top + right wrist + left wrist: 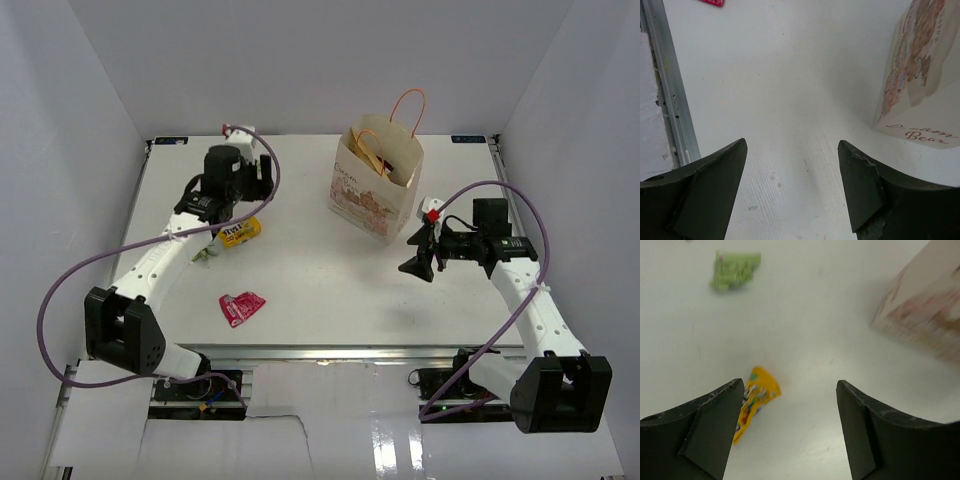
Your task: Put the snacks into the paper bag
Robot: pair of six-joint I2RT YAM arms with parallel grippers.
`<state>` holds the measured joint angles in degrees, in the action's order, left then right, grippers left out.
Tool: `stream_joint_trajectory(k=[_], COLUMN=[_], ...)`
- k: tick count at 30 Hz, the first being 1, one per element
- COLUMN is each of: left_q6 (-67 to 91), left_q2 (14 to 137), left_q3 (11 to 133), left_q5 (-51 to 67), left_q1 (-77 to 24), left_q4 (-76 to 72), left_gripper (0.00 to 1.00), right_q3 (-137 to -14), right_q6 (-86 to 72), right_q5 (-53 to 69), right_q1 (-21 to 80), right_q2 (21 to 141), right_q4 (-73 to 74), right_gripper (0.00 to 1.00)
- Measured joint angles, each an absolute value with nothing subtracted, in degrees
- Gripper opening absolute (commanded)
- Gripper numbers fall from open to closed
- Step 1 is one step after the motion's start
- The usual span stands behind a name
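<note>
While the paper bag [375,180] stands upright, the right gripper [792,145] hangs just right of it, jaws spread, empty. Left gripper [790,385], well left of the bag, jaws wide apart over the yellow packet [760,390]; magenta packet [242,306] and green packet [735,270] lie left too.

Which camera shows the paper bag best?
The top camera: the whole paper bag, upright, open, handles visible. The left wrist catches only a blurry corner, the right wrist just part of its printed side.
</note>
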<state>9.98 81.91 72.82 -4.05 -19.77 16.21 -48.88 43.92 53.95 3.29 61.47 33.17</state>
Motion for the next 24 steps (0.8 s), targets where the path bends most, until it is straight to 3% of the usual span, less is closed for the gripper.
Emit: stream_joint_trajectory(k=[6,17,24], left_q6=[-6.74,-18.37,-19.33], left_q2=[87.33,101.97,104.57], left_q3=[62.41,67.42,67.46], left_q5=[-7.99,-10.11,-10.28], left_q1=[-19.33,-15.73,-14.76], left_q4=[22.57,22.02,22.33], left_gripper=[0.8,0.76,0.64], right_q3=[-50.15,-50.89,-50.89], right_q6=[48.51,51.13,51.22], right_q5=[53.93,52.69,52.18], right_q1=[4.91,7.14,7.16], right_q2=[65.45,66.54,64.9], right_q4=[37.39,40.23,40.49], right_gripper=[0.79,0.79,0.79])
